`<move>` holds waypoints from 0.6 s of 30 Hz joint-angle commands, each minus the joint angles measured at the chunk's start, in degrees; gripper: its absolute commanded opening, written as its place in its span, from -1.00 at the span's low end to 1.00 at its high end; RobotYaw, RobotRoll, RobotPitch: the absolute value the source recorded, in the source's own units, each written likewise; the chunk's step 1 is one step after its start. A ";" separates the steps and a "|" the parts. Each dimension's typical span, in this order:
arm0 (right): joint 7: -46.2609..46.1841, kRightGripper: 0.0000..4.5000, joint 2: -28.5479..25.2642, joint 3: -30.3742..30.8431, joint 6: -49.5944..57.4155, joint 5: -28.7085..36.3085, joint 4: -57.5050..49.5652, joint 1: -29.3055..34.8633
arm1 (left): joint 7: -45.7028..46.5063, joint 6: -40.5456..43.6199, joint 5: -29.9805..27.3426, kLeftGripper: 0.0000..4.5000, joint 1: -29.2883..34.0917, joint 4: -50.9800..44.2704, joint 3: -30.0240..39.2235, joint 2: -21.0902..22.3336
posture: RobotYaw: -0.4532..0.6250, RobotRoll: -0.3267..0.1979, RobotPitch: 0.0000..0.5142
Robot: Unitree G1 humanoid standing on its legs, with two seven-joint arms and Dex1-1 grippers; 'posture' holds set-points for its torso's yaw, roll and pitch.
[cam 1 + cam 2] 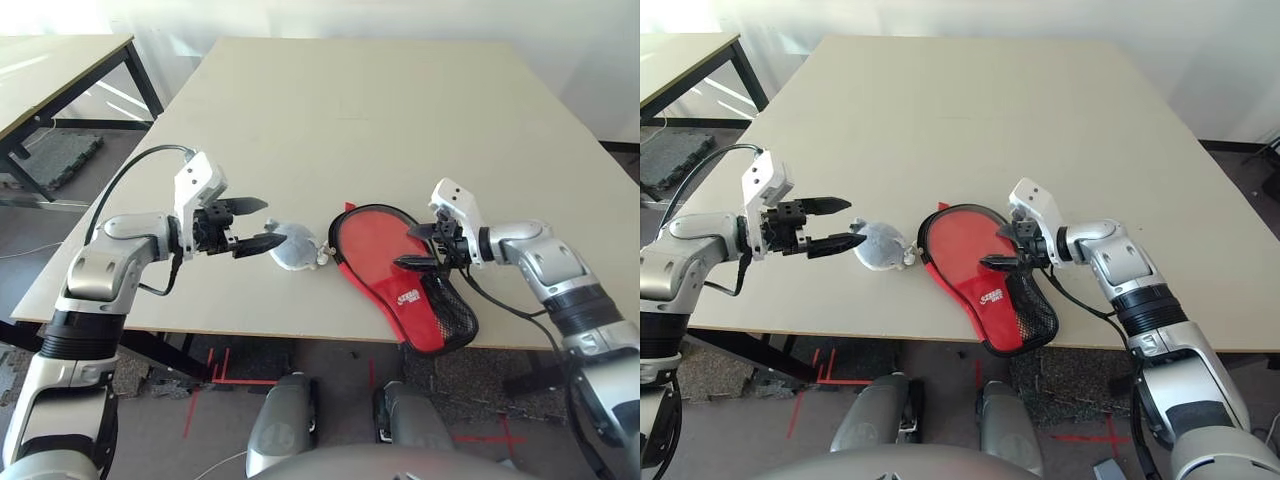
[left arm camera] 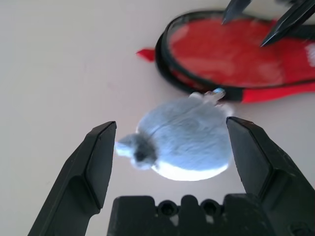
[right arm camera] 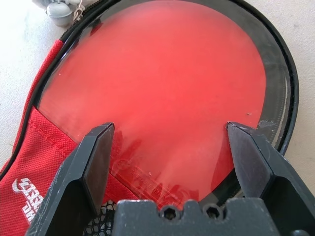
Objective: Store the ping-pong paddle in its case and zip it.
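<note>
Beige desk (image 1: 400,110), second desk off the far left corner, dark floor beyond. One case (image 1: 425,305) near the front edge, right of centre, red side up, logo and mesh pocket toward the front edge, handle end hanging slightly past it. One ping-pong paddle (image 3: 162,83) sitting inside the case, red face showing through the unzipped round end, black zipper rim around it; handle hidden under the fabric. One small grey-blue plush toy, attached to the zipper pull, just left of the case, touching or nearly touching its rim.

Right hand (image 1: 425,246) low over the paddle face, fingers apart, holding nothing. Left hand (image 1: 258,224) just left of the plush toy, fingers apart, empty, plush toy between the fingers in the wrist view.

Judged step: paddle seated, zip not yet closed. To do it well: pin the case flat with one hand, find the zipper pull (at the plush toy), run it along the rim without snagging the flap. Plush toy hangs from the pull; grasp it to pull the zip.
</note>
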 commanded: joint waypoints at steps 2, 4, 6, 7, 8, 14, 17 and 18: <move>-0.12 0.99 0.61 0.62 1.66 -0.36 -0.55 1.91 | 0.36 -3.31 5.63 1.00 -1.50 4.09 -5.49 -0.69 | 0.21 0.25 -0.81; -0.18 0.99 0.67 0.47 1.95 -0.26 -1.03 2.08 | -0.65 -4.51 6.61 1.00 -1.65 5.23 -6.87 -0.67 | 0.20 0.25 -0.81; -0.23 1.00 0.70 0.13 2.39 0.00 -1.64 2.26 | -1.18 -5.57 8.18 0.83 -2.24 6.76 -8.62 -0.69 | 0.20 0.25 -0.80; -0.30 1.00 0.73 -0.01 2.55 0.07 -1.86 2.32 | -2.39 -5.53 8.49 0.73 -2.31 7.00 -9.63 -0.50 | 0.20 0.25 -0.79; -0.34 1.00 0.75 -0.11 2.69 0.11 -2.04 2.39 | -3.32 -5.39 8.56 0.58 -2.35 7.10 -10.26 -0.47 | 0.20 0.25 -0.79; -0.53 1.00 0.97 -0.53 3.37 0.23 -3.08 2.97 | -3.58 -5.93 10.49 -0.45 -3.82 9.61 -12.09 -2.26 | 0.19 0.25 -0.78; -0.78 1.00 1.30 -0.61 3.57 0.22 -3.27 3.07 | -1.63 -7.31 12.45 -0.91 -6.31 13.57 -12.38 -4.27 | 0.18 0.25 -0.77; -0.90 1.00 1.40 -0.67 3.65 0.23 -3.36 3.12 | -0.45 -8.37 13.48 -0.99 -7.45 15.31 -12.41 -5.12 | 0.18 0.25 -0.76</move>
